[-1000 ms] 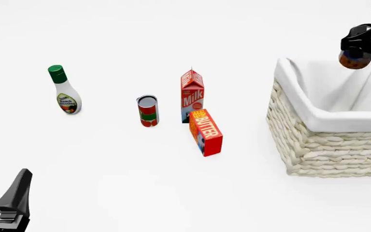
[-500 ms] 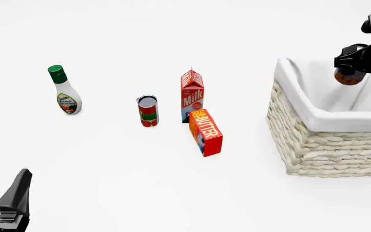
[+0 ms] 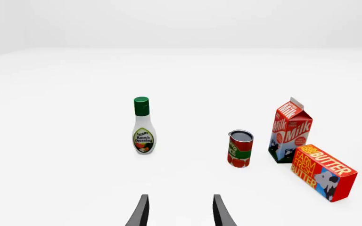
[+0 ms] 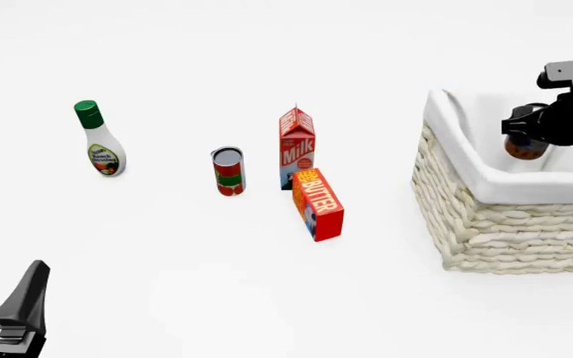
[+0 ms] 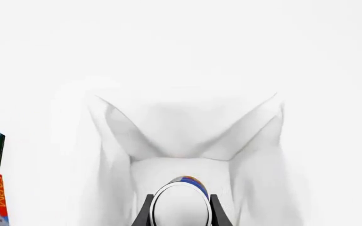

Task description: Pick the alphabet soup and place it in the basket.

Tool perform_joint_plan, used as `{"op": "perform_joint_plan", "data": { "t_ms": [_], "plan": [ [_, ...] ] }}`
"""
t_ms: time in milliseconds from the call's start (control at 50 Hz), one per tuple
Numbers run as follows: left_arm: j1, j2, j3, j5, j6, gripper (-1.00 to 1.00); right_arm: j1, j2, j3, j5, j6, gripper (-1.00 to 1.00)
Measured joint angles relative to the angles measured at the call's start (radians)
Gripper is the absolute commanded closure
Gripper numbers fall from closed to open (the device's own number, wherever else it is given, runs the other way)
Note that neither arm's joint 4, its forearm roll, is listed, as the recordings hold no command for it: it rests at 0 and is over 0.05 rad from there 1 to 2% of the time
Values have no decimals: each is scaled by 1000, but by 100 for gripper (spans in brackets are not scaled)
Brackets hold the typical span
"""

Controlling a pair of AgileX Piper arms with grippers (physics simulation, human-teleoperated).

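Note:
My right gripper (image 4: 525,138) is shut on the alphabet soup (image 4: 524,149), whose orange-brown bottom shows below the black fingers. It hangs inside the mouth of the cream wicker basket (image 4: 495,224) at the right, below rim height. In the right wrist view the alphabet soup (image 5: 181,202) shows its silver top and a strip of blue label between the fingers, over the basket's white cloth lining (image 5: 181,132). My left gripper (image 4: 3,313) stands open near the front left corner, far from both; its fingertips (image 3: 142,214) hold nothing.
A red-and-green can (image 4: 227,171), a milk carton (image 4: 297,146) and a butter box (image 4: 318,203) stand mid-table, left of the basket. A ranch dressing bottle (image 4: 98,139) stands at the far left.
My right gripper has come down and slightly left with the can, from above the basket's rim into its opening. The left arm has not moved.

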Motion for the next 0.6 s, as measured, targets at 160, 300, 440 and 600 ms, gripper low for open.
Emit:
{"op": "perform_joint_plan", "data": {
  "t_ms": [160,300,440,600],
  "plan": [
    [0,0,0,0,0,-100,-5,29,21,-31,3,100],
    [0,0,0,0,0,-100,-10,56,22,-50,6,100],
    [0,0,0,0,0,-100,-15,85,27,-72,7,100],
    [0,0,0,0,0,-100,-19,114,25,-89,6,100]
  ]
}}
